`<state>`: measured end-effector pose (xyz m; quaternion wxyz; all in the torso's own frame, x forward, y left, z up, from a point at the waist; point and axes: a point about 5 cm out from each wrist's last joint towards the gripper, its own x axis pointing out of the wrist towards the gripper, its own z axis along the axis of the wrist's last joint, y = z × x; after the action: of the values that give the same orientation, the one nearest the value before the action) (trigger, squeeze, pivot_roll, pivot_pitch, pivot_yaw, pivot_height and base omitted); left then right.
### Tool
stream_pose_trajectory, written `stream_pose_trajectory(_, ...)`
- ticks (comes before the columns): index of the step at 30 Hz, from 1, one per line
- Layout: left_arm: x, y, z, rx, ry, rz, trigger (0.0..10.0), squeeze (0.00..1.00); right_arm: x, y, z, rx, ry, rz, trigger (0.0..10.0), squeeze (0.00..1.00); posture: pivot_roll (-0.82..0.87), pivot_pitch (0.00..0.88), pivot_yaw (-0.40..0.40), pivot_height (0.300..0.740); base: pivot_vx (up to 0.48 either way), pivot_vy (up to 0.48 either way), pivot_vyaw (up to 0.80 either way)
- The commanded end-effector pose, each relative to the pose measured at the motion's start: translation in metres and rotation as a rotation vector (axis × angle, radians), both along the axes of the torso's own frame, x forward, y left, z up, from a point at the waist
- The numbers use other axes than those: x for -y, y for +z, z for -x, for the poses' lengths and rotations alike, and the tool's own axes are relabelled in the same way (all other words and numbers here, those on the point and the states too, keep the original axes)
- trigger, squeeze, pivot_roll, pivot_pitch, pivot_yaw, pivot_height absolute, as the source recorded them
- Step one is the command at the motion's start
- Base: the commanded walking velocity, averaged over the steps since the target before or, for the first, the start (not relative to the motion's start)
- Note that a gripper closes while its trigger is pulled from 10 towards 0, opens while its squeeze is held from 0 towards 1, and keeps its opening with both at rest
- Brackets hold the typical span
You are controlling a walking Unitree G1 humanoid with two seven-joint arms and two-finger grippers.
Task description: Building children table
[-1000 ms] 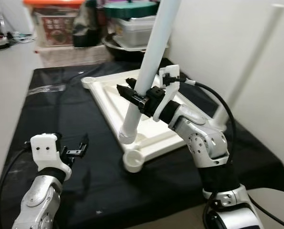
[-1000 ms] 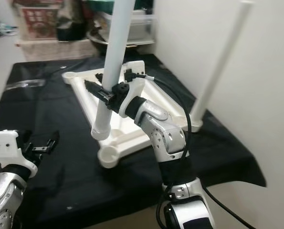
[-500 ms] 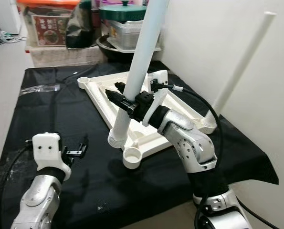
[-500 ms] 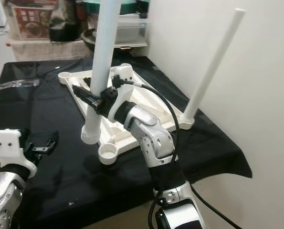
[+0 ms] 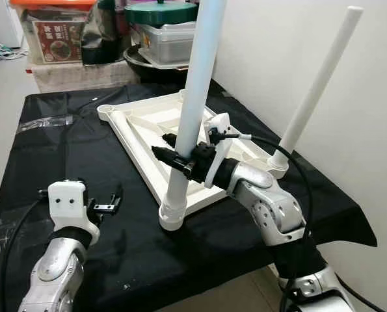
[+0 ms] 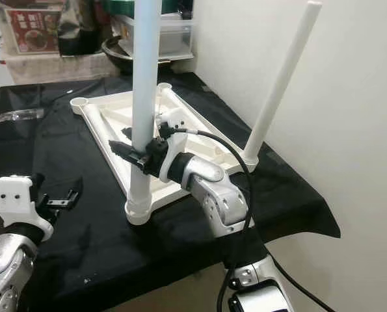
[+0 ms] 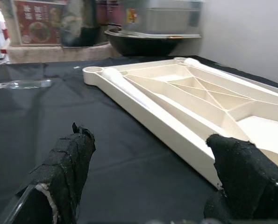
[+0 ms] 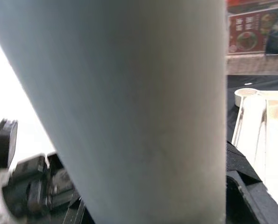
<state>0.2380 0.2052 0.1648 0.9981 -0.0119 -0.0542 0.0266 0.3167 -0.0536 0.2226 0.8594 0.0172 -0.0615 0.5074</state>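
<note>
We find the white tabletop [image 5: 147, 130] lying underside up on the black-covered desk [image 5: 63, 156], its ribs and corner sockets showing. A white leg [image 5: 317, 84] stands in the socket at the corner nearest the wall. A second, pale leg [image 5: 194, 97] stands upright with its foot in the nearest corner socket [image 5: 172, 218], close to the desk's front edge.

The right tool [image 5: 173, 155] is clenched around this second leg, low on its shaft, just above the frame. The right wrist view shows the leg [image 8: 129, 107] pressed between the dark fingers [image 8: 241, 186].

The left tool [image 5: 108, 205] hangs over bare black cloth, well apart from the tabletop, its fingers [image 7: 68, 163] spread with nothing between them.

Beyond the far edge of the desk stand storage boxes [image 5: 56, 39], a lidded container [image 5: 164, 32] and a dark basin [image 5: 154, 65]. A strip of clear plastic [image 5: 43, 122] lies on the cloth at the left. The wall [image 5: 278, 52] runs close along the right side; bare cloth lies left of the tabletop.
</note>
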Motion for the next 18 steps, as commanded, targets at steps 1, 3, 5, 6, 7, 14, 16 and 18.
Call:
stream_pose_trajectory(1,-0.005,0.000,0.001,0.004,0.006,-0.009,10.0,0.00,-0.002,-0.005,0.003,0.025,0.024,0.023,10.0,0.00,0.12,0.000,-0.100,0.740,0.000,0.000,0.00)
stream_pose_trajectory(3,-0.005,0.001,0.001,0.005,0.007,-0.011,10.0,0.00,-0.003,-0.006,0.004,0.037,0.035,0.034,10.0,0.00,0.12,0.000,-0.100,0.740,0.000,0.000,0.00)
stream_pose_trajectory(5,-0.004,0.001,0.002,0.006,0.008,-0.010,10.0,0.00,-0.005,-0.008,0.005,0.062,0.041,0.049,10.0,0.00,0.12,0.000,-0.099,0.740,0.000,0.000,0.00)
stream_pose_trajectory(6,-0.004,0.001,0.002,0.009,0.007,-0.007,10.0,0.00,-0.007,-0.009,0.005,0.091,0.044,0.067,10.0,0.00,0.13,0.000,-0.099,0.740,0.000,0.000,0.00)
stream_pose_trajectory(7,-0.002,0.001,0.002,0.010,0.004,-0.004,10.0,0.00,-0.011,-0.009,0.006,0.145,0.048,0.093,10.0,0.00,0.13,0.000,-0.100,0.740,0.000,0.000,0.00)
stream_pose_trajectory(14,-0.002,0.002,0.003,0.016,0.004,0.002,10.0,0.00,-0.016,-0.011,0.007,0.216,0.057,0.118,10.0,0.00,0.14,0.000,-0.105,0.740,0.000,0.000,0.00)
stream_pose_trajectory(16,-0.002,0.002,0.003,0.016,0.004,0.003,10.0,0.00,-0.016,-0.012,0.007,0.218,0.062,0.122,10.0,0.00,0.14,0.000,-0.106,0.740,0.000,0.000,0.00)
stream_pose_trajectory(18,-0.003,0.002,0.004,0.016,0.005,0.003,10.0,0.00,-0.016,-0.014,0.009,0.212,0.069,0.125,10.0,0.00,0.14,0.000,-0.106,0.740,0.000,0.000,0.00)
